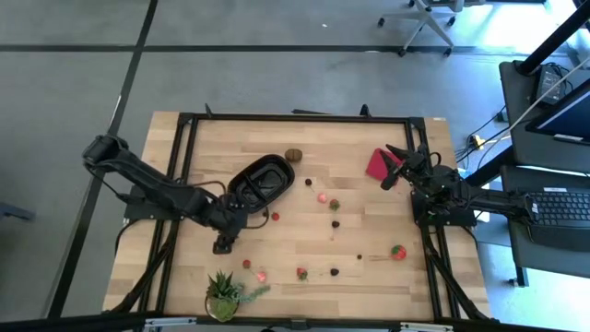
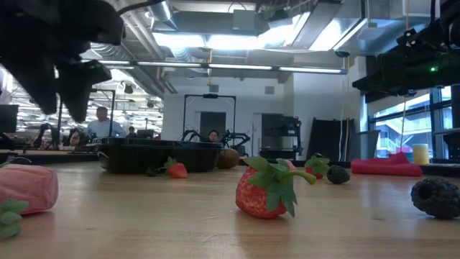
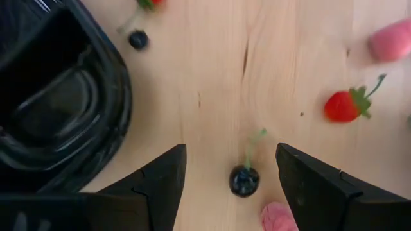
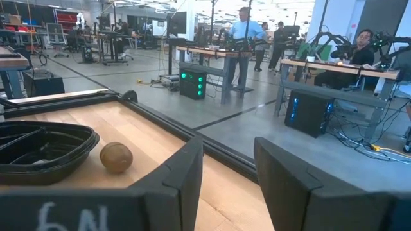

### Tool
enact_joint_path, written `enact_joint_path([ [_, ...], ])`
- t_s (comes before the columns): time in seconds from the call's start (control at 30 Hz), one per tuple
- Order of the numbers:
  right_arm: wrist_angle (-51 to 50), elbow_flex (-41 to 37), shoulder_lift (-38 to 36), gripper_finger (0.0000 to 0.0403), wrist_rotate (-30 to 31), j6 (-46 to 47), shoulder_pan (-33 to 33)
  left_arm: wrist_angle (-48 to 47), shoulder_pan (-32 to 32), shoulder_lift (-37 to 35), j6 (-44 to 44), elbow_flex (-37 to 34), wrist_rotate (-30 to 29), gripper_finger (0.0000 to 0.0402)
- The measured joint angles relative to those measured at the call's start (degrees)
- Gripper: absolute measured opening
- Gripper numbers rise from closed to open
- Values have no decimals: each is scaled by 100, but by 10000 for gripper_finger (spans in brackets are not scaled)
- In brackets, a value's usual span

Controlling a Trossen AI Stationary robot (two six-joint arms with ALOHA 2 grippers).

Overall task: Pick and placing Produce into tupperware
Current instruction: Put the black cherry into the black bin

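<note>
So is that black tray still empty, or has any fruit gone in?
Apparently empty: the black tray shows only bare dark compartments in the high and left wrist views, with fruit scattered on the table outside it.

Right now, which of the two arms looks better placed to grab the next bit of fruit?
The left. Its open left gripper hangs over a dark berry beside the black tray. The right gripper sits off by the table's far right edge.

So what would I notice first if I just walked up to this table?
Probably the black tupperware tray near the table's middle, with the left gripper open just beside it, over a dark berry. Then the red strawberries scattered over the wood, and a spiky green potted plant at the front edge.
</note>
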Motion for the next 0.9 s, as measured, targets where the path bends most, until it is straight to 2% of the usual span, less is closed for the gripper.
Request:
enact_joint_path([
  [0.37,-5,2,0,142,-1,7,1,2,-228,592,-381,0,5,231],
  [0.9,-6,2,0,142,0,-9,0,23,-233,600,-607,-4,96,231],
])
